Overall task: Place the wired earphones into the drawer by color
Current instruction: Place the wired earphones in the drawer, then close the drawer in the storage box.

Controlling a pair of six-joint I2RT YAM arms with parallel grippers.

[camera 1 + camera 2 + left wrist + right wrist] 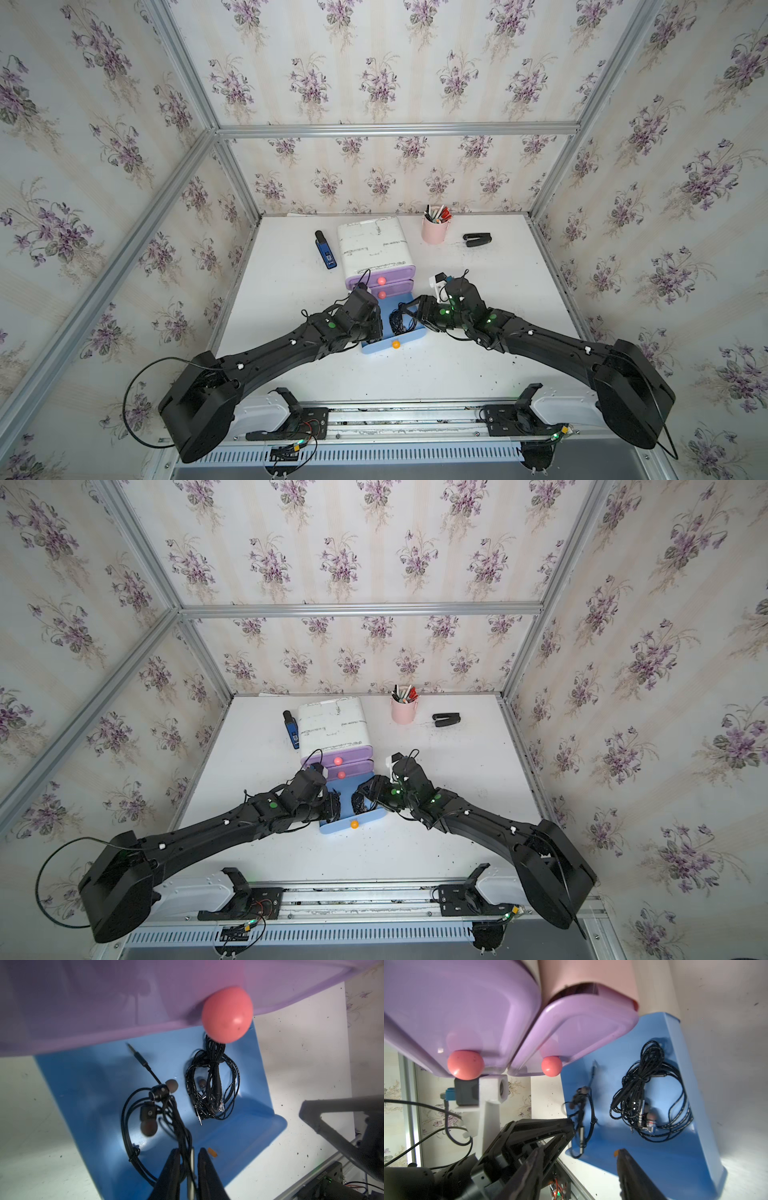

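Blue drawer (pixel 83 1088) holds both black earphones (pixel 212 1084) — the nearer pair (pixel 153 1109) stretches away from the left gripper (pixel 189 1150), cable between barely parted jaws, grip unclear; right gripper (pixel 578 1151) gapes empty

The blue drawer (pixel 415 334) lies open above its front; purple drawers (pixel 399 274) overhang its rear.

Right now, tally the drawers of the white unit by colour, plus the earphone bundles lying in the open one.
Purple plastic drawers with pink ball knobs, shut: 2
Blue plastic drawer with orange knob, pulled out: 1
Black coiled wired earphone bundles, in the blue drawer: 2
Total: 5
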